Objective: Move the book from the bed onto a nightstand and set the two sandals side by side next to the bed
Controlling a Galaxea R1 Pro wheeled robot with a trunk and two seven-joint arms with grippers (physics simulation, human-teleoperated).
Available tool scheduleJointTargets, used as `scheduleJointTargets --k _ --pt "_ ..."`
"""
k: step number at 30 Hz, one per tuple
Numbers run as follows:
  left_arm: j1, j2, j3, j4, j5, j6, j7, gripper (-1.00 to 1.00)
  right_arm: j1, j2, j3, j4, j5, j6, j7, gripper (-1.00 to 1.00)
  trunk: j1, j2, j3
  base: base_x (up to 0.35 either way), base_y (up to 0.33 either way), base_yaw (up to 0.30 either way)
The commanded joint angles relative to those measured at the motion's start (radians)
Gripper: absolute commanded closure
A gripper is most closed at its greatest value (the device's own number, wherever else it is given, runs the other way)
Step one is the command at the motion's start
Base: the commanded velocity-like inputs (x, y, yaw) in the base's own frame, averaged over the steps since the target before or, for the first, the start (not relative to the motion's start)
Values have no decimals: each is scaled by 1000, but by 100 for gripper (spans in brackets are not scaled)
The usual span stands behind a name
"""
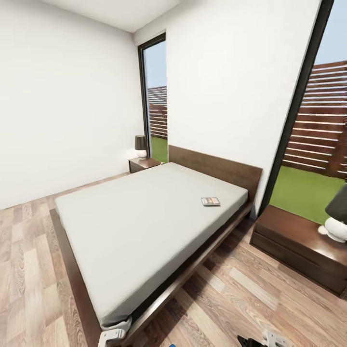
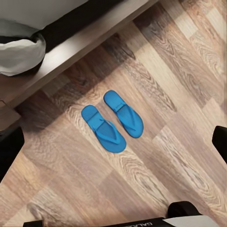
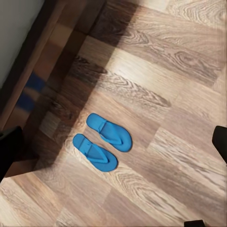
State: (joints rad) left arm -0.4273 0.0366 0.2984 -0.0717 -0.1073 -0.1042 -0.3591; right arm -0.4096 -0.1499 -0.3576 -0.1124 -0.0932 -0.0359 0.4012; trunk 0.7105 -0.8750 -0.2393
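Observation:
The book [image 1: 210, 201] lies flat on the off-white mattress of the bed [image 1: 144, 226], near the headboard on the side of the near nightstand [image 1: 294, 238]. A second nightstand [image 1: 143, 164] stands beyond the bed by the far window. Two blue sandals [image 2: 103, 128] [image 2: 123, 113] lie side by side on the wood floor, close to the dark bed frame [image 2: 71, 52]; the right wrist view shows the sandals [image 3: 94, 152] [image 3: 109, 133] too. My left gripper [image 2: 116, 144] hangs open above them, holding nothing. My right gripper [image 3: 116, 146] is open and empty as well, also above the pair.
Each nightstand carries a lamp [image 1: 140, 144] [image 1: 337, 218]. Tall windows [image 1: 156, 99] flank the headboard. Wood-plank floor [image 1: 250, 299] runs between the bed and the near nightstand. Bits of my arms [image 1: 113, 334] [image 1: 272, 340] show at the lower edge of the head view.

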Motion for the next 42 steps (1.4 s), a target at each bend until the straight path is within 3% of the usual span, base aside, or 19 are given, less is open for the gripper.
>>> scheduleJointTargets --k 1,31,42 --pt "-1 0 8 1 -10 -5 -3 -100 -1 0 3 2 -10 -2 4 -100 0 -1 -1 0 -7 -197" --pt "-1 0 8 1 -11 -5 -3 -100 0 0 3 2 -10 -2 4 -100 0 -1 -1 0 -8 -201" --pt "-1 -13 8 1 -9 -5 -3 -100 -1 0 3 2 -10 -2 4 -100 0 -1 -1 0 -59 -206"
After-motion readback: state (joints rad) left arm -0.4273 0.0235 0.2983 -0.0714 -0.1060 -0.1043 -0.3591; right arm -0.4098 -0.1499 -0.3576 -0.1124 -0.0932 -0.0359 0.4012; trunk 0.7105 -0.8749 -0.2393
